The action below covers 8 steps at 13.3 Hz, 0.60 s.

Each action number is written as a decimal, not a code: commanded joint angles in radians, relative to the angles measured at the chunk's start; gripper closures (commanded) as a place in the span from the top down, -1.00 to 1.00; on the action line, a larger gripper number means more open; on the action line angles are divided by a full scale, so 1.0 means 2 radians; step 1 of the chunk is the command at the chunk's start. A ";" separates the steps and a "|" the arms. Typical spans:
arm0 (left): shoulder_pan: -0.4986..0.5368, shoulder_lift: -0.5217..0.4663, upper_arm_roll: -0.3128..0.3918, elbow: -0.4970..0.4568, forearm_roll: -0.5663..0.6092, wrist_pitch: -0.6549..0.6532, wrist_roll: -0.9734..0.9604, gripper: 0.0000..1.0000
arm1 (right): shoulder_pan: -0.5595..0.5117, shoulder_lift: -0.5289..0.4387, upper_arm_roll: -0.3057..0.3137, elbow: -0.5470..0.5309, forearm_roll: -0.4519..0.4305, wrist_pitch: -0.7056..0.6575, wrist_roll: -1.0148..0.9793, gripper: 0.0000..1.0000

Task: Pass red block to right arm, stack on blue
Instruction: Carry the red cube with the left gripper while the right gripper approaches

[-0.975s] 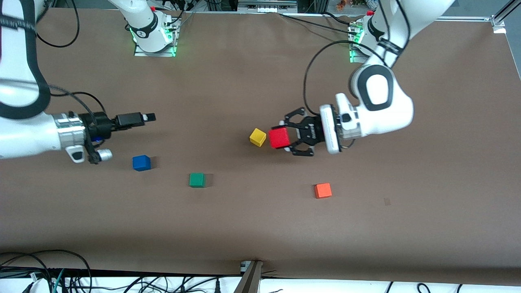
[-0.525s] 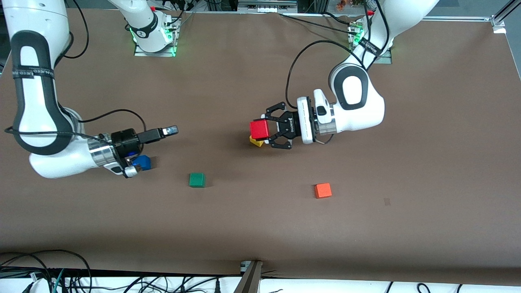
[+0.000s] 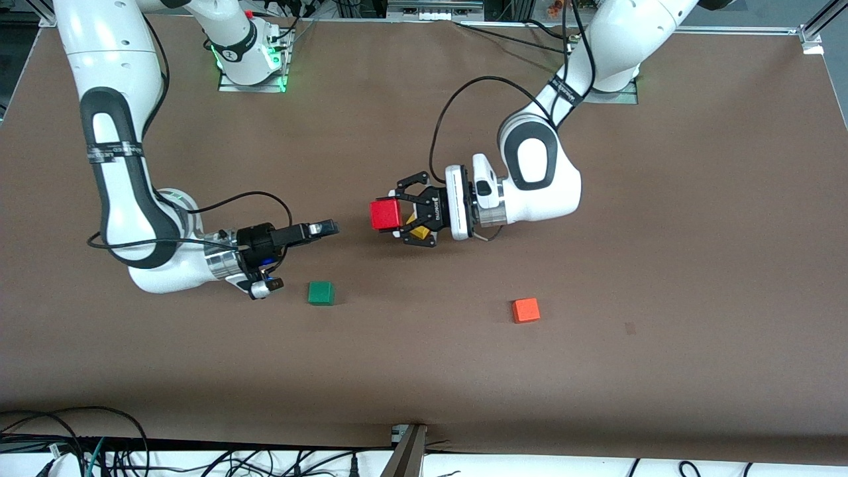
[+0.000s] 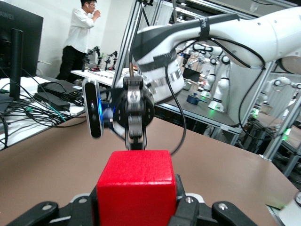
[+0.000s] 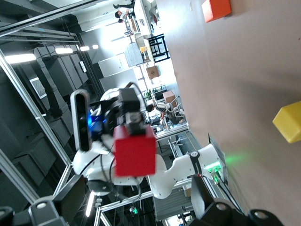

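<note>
My left gripper (image 3: 392,218) is shut on the red block (image 3: 385,214) and holds it in the air above the middle of the table, beside the yellow cube. The block fills the left wrist view (image 4: 136,186) between the black claw fingers. My right gripper (image 3: 326,228) is open, level and pointing at the block, a short gap away. It shows end-on in the left wrist view (image 4: 135,136). The right wrist view shows the red block (image 5: 135,150) ahead, between its spread fingers (image 5: 70,200). The blue cube is hidden under the right arm's wrist.
A yellow cube (image 3: 419,231) lies on the table partly under the left gripper and also shows in the right wrist view (image 5: 289,121). A green cube (image 3: 320,293) lies nearer the front camera below the right gripper. An orange-red cube (image 3: 526,310) lies toward the left arm's end.
The left gripper has carried the red block toward the right arm's end, past the yellow cube. The right gripper has swung toward the middle, and its wrist now covers the blue cube.
</note>
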 commanded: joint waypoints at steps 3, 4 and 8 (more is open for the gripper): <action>-0.028 0.008 0.003 0.022 -0.033 0.026 0.012 -1.00 | 0.015 -0.014 0.000 -0.028 0.037 0.021 -0.023 1.00; -0.028 0.008 0.004 0.022 -0.035 0.026 0.012 -1.00 | 0.015 -0.016 0.001 -0.029 0.041 0.018 -0.023 1.00; -0.028 0.008 0.004 0.022 -0.035 0.026 0.012 -1.00 | 0.015 -0.026 0.010 -0.037 0.046 0.023 -0.022 1.00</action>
